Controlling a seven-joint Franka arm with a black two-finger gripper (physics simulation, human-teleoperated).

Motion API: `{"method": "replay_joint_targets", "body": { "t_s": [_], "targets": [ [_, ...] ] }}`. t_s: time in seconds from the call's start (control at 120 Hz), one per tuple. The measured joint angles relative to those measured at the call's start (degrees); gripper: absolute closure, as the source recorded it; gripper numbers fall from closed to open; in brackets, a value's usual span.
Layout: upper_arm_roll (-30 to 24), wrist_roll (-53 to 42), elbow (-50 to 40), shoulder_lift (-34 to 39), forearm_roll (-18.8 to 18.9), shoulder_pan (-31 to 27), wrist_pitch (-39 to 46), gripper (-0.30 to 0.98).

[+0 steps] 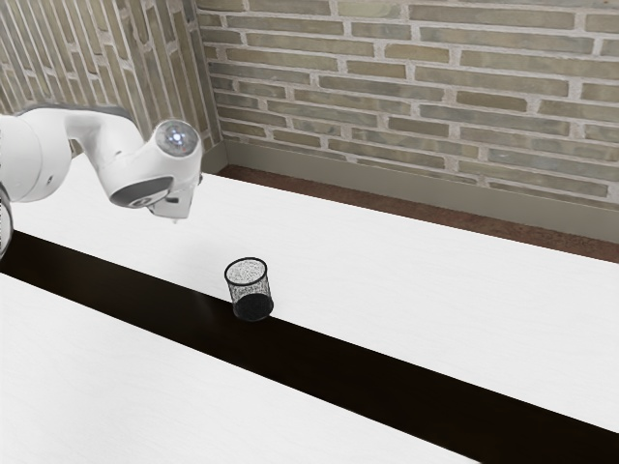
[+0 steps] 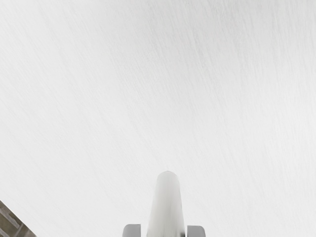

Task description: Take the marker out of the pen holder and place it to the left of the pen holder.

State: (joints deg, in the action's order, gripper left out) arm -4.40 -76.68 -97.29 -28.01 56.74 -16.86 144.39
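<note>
The tool point(image 1: 175, 215) is closed on the marker point(image 2: 167, 207), a pale, blunt-ended cylinder that lies between its two grey fingertips in the wrist view. The marker is out of the pen holder and held above the white worktop point(image 1: 435, 300), its rounded end pointing away from the hand. The white robot arm point(image 1: 97, 145) enters from the exterior view's left, bending down to the tool.

Well apart from the tool, toward the exterior view's right, the pen holder point(image 1: 250, 290) stands upright: a round, see-through mesh cup with a black rim and a dark base. It stands at the edge of a broad black band point(image 1: 338, 372) that runs diagonally along the worktop (dark base against dark band, so the two nearly blend). Beyond the worktop are a reddish-brown floor point(image 1: 406, 206), a beige baseboard point(image 1: 406, 179) and a wall of long, narrow tan and grey bricks point(image 1: 387, 87), with a corner behind the arm.
</note>
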Motion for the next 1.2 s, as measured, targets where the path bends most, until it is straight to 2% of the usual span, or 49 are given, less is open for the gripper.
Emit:
{"method": "replay_joint_targets", "body": {
  "t_s": [0.2, 0.683, 0.858, 1.0, 1.033, 1.05, 1.125, 1.158, 1.2],
  "targets": [
    [0.0, 6.7, -0.7, -1.3, 1.4, 0.3, 1.1, 0.75],
    [0.0, 17.1, -1.9, -2.5, 2.0, 0.7, 1.6, 0.75],
    [0.0, 18.5, -2.0, -2.6, 1.4, 0.8, 1.0, 0.38],
    [-0.1, 19.4, -2.4, -1.7, 1.1, 0.9, 0.6, 0.19],
    [-0.9, 19.6, -4.5, 1.0, -1.5, 1.7, 0.1, 0.17],
    [-2.2, 19.7, -5.4, 3.3, -4.7, 2.0, -1.0, 0.15],
    [-6.4, 20.6, -6.9, 18.6, -24.8, 4.0, -12.6, 0.11],
    [-7.5, 21.4, -5.4, 24.4, -31.3, 5.5, -18.2, 0.09],
    [-8.2, 22.4, -1.8, 28.1, -38.1, 8.1, -24.9, 0.08]
  ]
}}
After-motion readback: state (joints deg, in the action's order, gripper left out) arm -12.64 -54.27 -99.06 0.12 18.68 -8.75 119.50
